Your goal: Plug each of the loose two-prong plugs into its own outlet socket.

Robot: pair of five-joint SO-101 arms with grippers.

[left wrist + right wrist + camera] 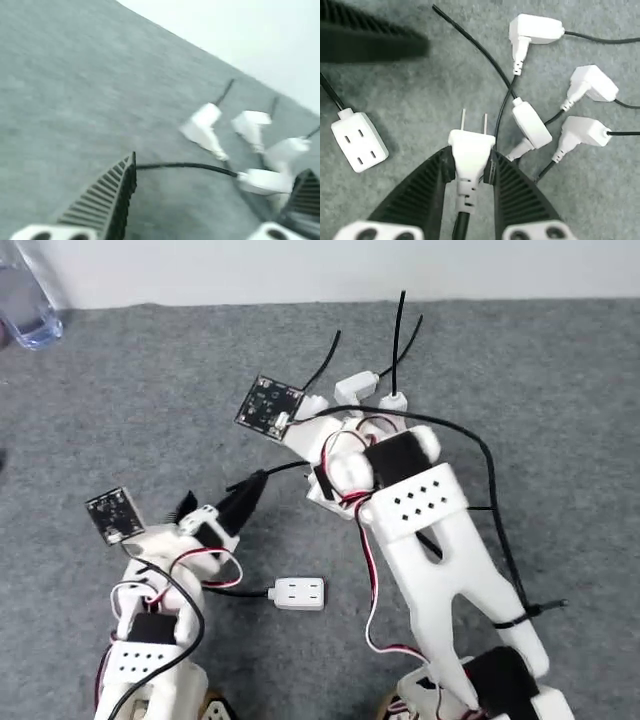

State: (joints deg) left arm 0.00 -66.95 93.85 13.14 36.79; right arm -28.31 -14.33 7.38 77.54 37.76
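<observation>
Between my right fingers (pixel 471 164) sits one white plug (pixel 470 145). I pinch it tight on both sides. Its two thin metal prongs stick out past my tips, over the grey desk (pixel 410 90). The desk looks soft and fuzzy, like felt.

The nearest other plug (pixel 531 122) sits in a white socket just beside my fingertip, touching a black cord (pixel 485 52) that runs across the desk right by the prongs. Three other plugs (pixel 594 82) fan out past it, each smooth and white with its own black cord.

The outlet block (pixel 359 141) is a small white box with its slots facing up. It lies flat on the desk, near my plug but not touching it. From high up I see it between my two arms.

My left fingers (pixel 217 169) are black with ridges. They are spread wide and hold nothing.

A clear bottle (pixel 25 310) stands at the far corner.
</observation>
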